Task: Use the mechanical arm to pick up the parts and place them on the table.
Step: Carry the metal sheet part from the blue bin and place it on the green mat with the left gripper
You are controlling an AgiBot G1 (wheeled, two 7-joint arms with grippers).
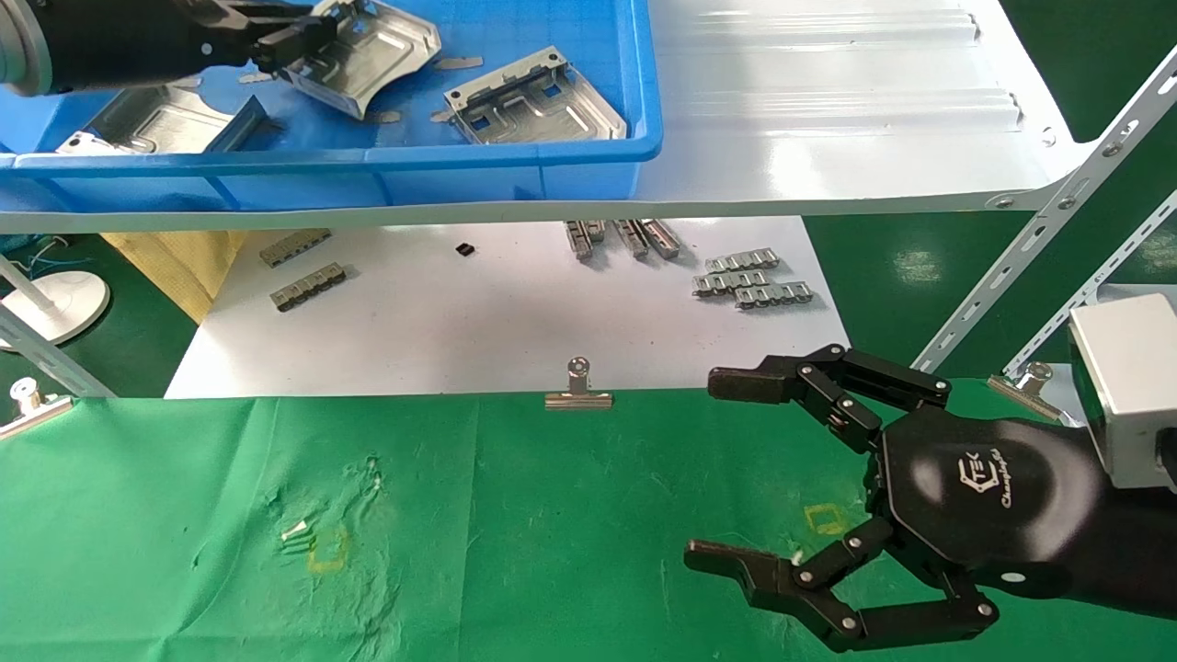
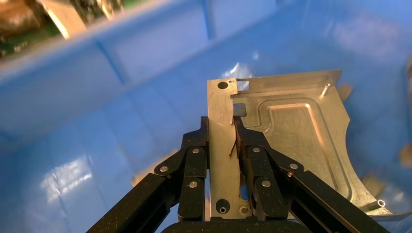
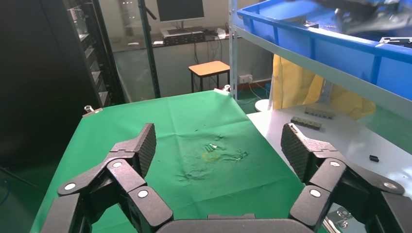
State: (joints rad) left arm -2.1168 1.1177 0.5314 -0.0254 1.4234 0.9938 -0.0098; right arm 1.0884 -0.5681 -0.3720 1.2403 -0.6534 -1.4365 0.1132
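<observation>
My left gripper [image 1: 292, 44] reaches into the blue bin [image 1: 368, 158] at the top left and is shut on one flange of a silver part [image 1: 368, 51], which hangs tilted over the bin floor. In the left wrist view the fingers [image 2: 194, 160] clamp the flange of that part [image 2: 296, 131] from both sides, at the gripper [image 2: 222, 128]. Two more silver parts [image 1: 538, 97] [image 1: 156, 119] lie in the bin. My right gripper [image 1: 713, 469] is open and empty above the green table [image 1: 552, 515] at the lower right; its wrist view [image 3: 218, 141] shows bare green cloth [image 3: 145, 116].
The bin stands on a glossy white shelf [image 1: 828, 110] with slanted metal struts [image 1: 1039, 239] at the right. Below lies a white sheet [image 1: 506, 313] with small grey chain-like strips [image 1: 754, 280]. A binder clip [image 1: 578, 391] holds the cloth's far edge. Yellow squares [image 1: 326, 552] [image 1: 825, 519] mark the cloth.
</observation>
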